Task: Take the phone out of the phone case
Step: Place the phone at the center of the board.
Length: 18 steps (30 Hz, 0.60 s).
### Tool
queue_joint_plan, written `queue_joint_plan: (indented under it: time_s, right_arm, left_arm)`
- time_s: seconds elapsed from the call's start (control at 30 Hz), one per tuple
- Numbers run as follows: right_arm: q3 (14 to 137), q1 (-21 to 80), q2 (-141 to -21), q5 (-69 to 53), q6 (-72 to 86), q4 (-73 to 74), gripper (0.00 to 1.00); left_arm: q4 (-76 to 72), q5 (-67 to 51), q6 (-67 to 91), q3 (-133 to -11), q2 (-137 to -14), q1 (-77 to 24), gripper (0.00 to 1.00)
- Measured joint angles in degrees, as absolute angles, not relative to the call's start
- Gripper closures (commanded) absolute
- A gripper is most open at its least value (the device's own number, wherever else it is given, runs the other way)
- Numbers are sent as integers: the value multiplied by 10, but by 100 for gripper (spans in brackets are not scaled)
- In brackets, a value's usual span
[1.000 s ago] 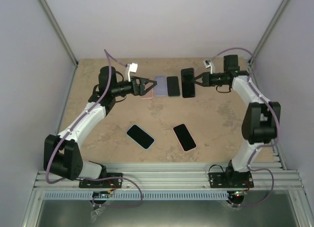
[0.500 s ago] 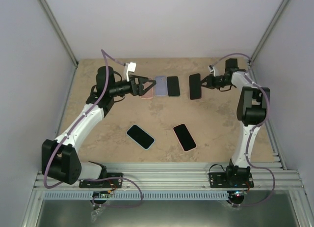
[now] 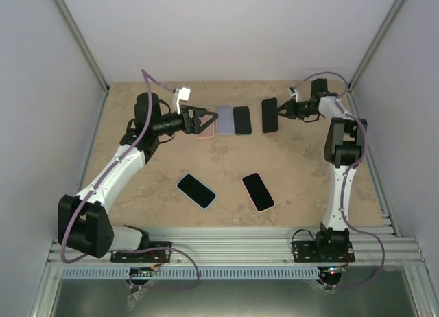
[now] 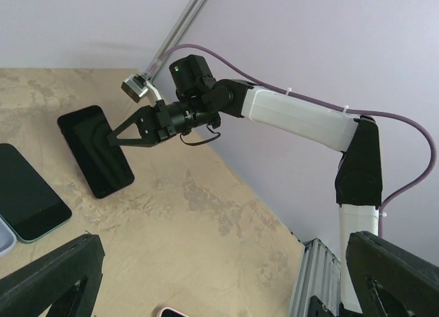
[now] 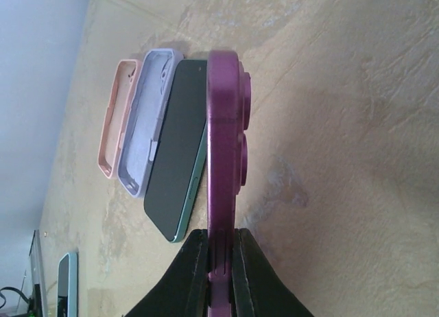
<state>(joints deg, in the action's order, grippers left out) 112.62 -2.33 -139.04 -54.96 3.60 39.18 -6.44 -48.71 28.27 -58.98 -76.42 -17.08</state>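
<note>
**Right gripper** point(image 5: 219, 243) narrowed onto one edge of the purple phone point(image 5: 223, 145), pinching it across its thickness; the phone is seen edge-on, camera bumps facing away from the neighbouring row. Between it and the left gripper point(image 3: 206, 122), whose jaws stand wide and hold nothing, lie a green-edged phone point(image 5: 175, 152), a lavender case point(image 5: 147, 118) and a pink case point(image 5: 112, 118), the last far below the left fingertips.
</note>
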Motion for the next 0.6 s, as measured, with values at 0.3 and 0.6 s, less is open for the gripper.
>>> queue_joint_plan:
  time_s: [0.3, 0.6]
  right_arm:
    - [1145, -23, -1431, -601, 66, 370, 95]
    - [1175, -17, -1471, -639, 97, 365, 89]
  left_arm:
    - [-63, -487, 283, -590, -764, -171, 1]
    - [-63, -486, 283, -590, -777, -171, 1]
